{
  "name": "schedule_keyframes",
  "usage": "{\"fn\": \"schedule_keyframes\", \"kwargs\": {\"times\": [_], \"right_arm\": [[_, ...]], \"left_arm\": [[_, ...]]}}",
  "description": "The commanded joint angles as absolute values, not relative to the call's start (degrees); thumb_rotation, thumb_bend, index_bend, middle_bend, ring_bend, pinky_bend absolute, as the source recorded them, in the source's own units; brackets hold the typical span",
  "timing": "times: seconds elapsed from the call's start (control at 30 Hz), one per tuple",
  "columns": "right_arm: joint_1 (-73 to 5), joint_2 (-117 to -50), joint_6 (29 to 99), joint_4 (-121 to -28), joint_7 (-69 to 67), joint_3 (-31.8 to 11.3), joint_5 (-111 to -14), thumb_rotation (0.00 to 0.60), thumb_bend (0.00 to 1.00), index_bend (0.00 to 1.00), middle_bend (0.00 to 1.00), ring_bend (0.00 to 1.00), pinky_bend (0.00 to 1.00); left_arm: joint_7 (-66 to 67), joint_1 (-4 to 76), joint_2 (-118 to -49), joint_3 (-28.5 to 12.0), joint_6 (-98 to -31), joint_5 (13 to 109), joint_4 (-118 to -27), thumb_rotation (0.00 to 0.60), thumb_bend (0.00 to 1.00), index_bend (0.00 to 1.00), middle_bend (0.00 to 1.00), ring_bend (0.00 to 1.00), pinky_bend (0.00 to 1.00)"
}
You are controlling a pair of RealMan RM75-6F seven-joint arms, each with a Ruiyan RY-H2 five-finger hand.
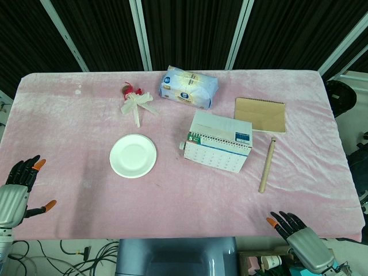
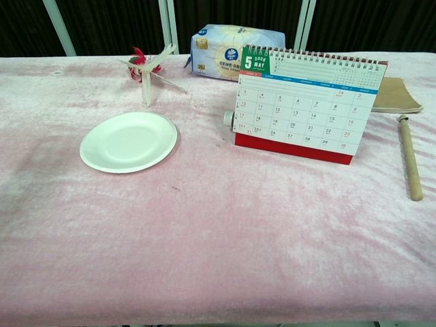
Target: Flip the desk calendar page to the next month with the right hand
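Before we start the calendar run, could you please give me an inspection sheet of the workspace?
Surface: table under a pink cloth, a few faint marks.
Job's things: desk calendar upright, showing May, untouched.
Clutter: white plate, tissue pack, ribbon bow, brown notebook, wooden stick right of the calendar.
Hands: left hand and right hand at the near edge, fingers apart, holding nothing.
Cables: loose wires on the floor under the table's near left.
Surroundings: dark panelled wall behind.
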State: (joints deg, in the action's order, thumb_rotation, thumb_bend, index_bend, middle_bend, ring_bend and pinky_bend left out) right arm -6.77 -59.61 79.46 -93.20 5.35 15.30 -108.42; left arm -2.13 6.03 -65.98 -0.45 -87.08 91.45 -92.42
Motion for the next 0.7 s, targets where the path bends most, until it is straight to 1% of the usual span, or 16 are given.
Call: {"fn": "schedule_keyframes", "kwargs": {"times": [0.03, 0.43, 0.7], "right_arm": [[-6.7, -59.5, 79.9, -93.1, 4.8, 15.1, -108.5, 0.6, 0.07, 0.0, 0.0, 0.0, 0.11], [-6.8, -59.8, 79.4, -93.3, 4.2, 14.3, -108.1, 0.6, 0.07, 0.0, 0.0, 0.0, 0.11], [-7.2, -61.0, 77.6, -95.0, 7.2, 13.1, -107.0, 0.6, 0.07, 0.0, 0.0, 0.0, 0.11]], "left_arm": [[-2.0, 6.0, -66.1, -0.4, -87.0, 91.4, -92.4, 0.6, 0.0, 0.0, 0.0, 0.0, 0.0], [-2.0, 6.0, -66.1, -0.5, -86.8, 91.1, -92.3, 0.6, 0.0, 0.0, 0.0, 0.0, 0.0], [-2.1, 6.4, -66.0, -0.2, -86.0, 91.4, -92.3, 0.6, 0.0, 0.0, 0.0, 0.0, 0.0]]}}
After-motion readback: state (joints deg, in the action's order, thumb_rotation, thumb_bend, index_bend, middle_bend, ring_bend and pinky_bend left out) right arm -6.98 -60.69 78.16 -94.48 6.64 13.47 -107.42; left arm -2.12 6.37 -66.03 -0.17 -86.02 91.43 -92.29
